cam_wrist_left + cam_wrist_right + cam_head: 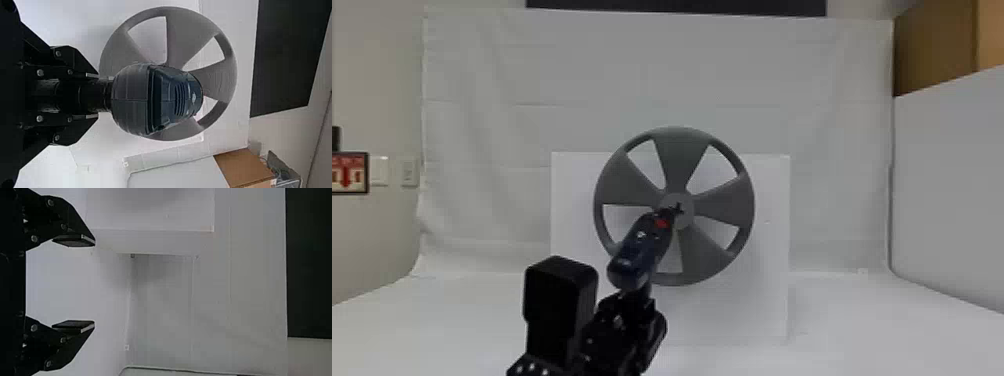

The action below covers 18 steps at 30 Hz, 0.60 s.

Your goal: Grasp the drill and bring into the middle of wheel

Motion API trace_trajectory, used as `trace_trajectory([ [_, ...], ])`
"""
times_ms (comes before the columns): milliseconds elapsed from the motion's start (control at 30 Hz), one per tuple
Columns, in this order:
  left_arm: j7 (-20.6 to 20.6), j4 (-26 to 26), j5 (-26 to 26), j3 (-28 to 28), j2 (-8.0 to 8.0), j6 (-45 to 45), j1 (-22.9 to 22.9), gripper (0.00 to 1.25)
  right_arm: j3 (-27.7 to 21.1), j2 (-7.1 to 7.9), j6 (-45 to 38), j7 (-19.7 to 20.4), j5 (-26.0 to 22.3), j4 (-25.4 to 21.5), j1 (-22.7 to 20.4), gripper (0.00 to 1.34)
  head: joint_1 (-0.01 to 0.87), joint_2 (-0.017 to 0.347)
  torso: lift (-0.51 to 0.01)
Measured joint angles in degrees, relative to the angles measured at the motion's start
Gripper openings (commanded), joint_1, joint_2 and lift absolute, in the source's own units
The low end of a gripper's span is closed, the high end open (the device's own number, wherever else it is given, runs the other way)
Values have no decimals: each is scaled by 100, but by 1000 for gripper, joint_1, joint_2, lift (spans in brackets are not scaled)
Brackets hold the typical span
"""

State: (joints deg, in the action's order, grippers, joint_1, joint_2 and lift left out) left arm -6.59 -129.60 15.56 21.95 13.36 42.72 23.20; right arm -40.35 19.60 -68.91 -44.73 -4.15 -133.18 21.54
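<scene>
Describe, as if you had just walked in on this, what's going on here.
A robot is holding a drill by its handle in its left claw, with the front end toward the middle of a gray wheel, which stands upright against a white board. The tip appears in line with the middle, but whether it touches can't be told. The right claw is open, with nothing between its fingers.

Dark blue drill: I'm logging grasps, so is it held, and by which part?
The left gripper holds the drill by its black handle. The right gripper is open and empty.
</scene>
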Motion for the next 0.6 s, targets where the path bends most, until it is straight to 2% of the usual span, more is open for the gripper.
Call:
trace_trajectory([
  [367, 0, 238, 132, 152, -16, 205, 407, 40, 43, 42, -50, 0, 50, 2, -26, 818, 0, 0, -406],
  [600, 8, 557, 252, 115, -102, 185, 593, 40, 85, 59, -79, 0, 95, 3, -32, 818, 0, 0, -406],
])
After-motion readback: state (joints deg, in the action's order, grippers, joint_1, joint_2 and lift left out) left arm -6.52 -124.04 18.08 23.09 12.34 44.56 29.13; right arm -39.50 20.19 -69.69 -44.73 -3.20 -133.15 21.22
